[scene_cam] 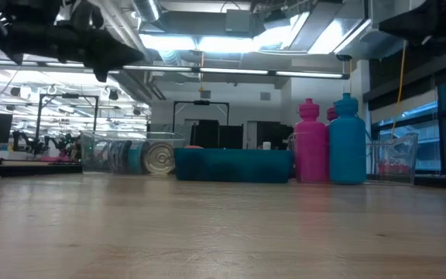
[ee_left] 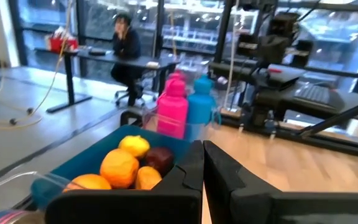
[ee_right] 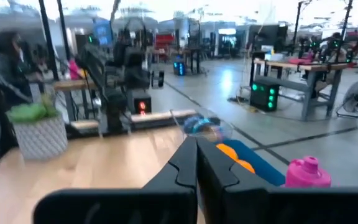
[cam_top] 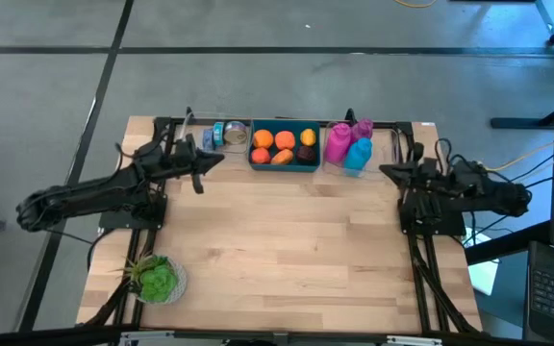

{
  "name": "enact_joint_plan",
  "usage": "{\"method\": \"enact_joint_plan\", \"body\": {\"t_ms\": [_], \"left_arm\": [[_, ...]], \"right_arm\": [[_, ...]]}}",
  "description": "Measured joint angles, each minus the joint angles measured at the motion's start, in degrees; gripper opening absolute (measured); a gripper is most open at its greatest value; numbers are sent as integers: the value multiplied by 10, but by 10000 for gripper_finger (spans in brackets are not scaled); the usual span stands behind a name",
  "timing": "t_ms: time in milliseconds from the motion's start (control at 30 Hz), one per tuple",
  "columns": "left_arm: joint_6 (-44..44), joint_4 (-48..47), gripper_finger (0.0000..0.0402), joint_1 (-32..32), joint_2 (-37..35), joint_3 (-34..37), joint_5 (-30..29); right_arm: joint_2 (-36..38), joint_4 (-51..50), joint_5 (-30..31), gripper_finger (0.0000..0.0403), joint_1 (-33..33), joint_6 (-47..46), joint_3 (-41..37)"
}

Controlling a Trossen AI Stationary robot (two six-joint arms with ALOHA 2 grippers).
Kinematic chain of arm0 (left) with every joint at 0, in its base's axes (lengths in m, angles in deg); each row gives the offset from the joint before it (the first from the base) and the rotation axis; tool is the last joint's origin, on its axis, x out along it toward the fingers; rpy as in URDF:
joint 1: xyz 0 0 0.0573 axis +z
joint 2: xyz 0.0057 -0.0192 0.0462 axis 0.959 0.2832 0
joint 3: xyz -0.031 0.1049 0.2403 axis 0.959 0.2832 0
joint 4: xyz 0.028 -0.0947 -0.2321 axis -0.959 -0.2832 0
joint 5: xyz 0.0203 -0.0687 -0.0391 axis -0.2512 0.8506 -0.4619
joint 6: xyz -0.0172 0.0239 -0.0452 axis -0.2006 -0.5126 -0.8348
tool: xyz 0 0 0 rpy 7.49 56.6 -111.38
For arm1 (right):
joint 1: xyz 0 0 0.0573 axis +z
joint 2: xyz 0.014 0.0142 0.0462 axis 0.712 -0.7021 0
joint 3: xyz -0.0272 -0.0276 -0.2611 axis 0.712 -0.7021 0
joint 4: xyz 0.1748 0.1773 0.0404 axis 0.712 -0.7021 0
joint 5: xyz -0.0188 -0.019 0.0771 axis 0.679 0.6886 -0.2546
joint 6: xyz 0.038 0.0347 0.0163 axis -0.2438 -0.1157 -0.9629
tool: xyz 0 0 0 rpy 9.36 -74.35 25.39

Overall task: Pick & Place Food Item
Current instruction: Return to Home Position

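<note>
Reaching in from the left side, the left arm is seen stretched out almost straight and raised clear of the wooden table. The left gripper is held with its two fingers pressed together, only a hairline seam showing between them. Nothing is gripped or touched by it.

Just ahead of and below these fingers the blue bin is found, and fruit is seen lying in it: orange pieces, a yellow one and a dark red one. Just beside the gripper, toward the table's far edge, the left transparent bin is set next to the blue bin. Cans are lying on their sides in it, a bluish one among them.

Beyond the blue bin, the right transparent bin is placed, with a pink bottle and a blue bottle standing upright in it.

Well apart from the left gripper, across the table, the right arm is folded at the right edge. The right gripper is likewise closed finger against finger and empty, and is pointed inward. A potted plant is set at the near left corner, well behind the left gripper. Far beyond the table a person is seated at a desk.
</note>
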Motion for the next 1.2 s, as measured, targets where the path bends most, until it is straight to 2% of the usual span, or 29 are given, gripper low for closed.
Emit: {"method": "enact_joint_plan", "body": {"t_ms": [200,433,700,900,1200], "left_arm": [[3,20,1,0,-31,29,23],[4,80,1,0,-39,69,24],[14,88,1,0,-40,87,57],[13,87,1,1,-45,116,58],[36,72,0,4,-63,120,58]], "right_arm": [[16,23,-9,1,0,-22,-8],[17,186,-3,1,0,5,-118],[18,201,-11,0,0,26,-147],[18,188,-17,0,0,26,-154],[18,217,0,0,0,8,-215]]}}
